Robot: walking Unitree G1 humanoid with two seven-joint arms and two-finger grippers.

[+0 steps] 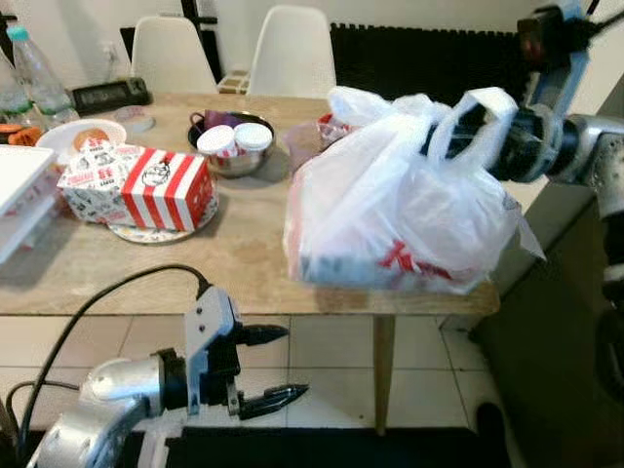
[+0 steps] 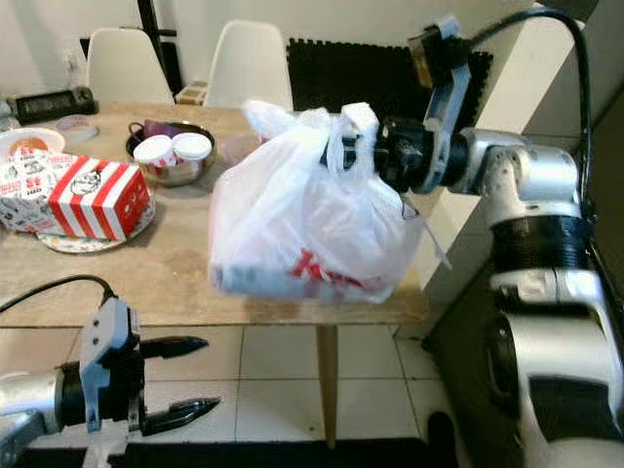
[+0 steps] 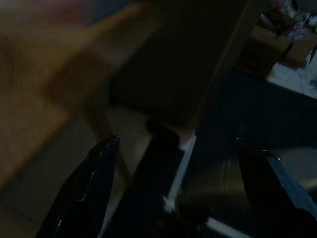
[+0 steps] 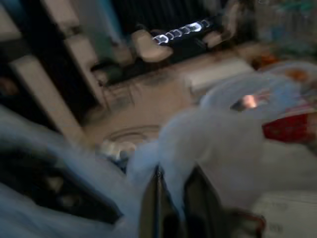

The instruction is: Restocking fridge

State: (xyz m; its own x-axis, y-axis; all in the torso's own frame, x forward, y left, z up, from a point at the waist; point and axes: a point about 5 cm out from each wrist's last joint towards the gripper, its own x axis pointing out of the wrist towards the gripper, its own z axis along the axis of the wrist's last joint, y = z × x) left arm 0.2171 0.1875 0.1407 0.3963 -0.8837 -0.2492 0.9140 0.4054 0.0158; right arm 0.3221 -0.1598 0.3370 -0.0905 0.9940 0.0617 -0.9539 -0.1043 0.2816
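A full white plastic bag with red print hangs by its handles over the right end of the wooden table. My right gripper is shut on the bag's handles, reaching in from the right. In the right wrist view the fingers pinch blurred white plastic. I cannot tell whether the bag's bottom touches the tabletop. My left gripper is open and holds nothing, low in front of the table's near edge, above the tiled floor.
On the table's left stand a red-and-white striped food box, a metal bowl with two lidded cups, a plate and water bottles. Two white chairs stand behind. A table leg is near the left gripper.
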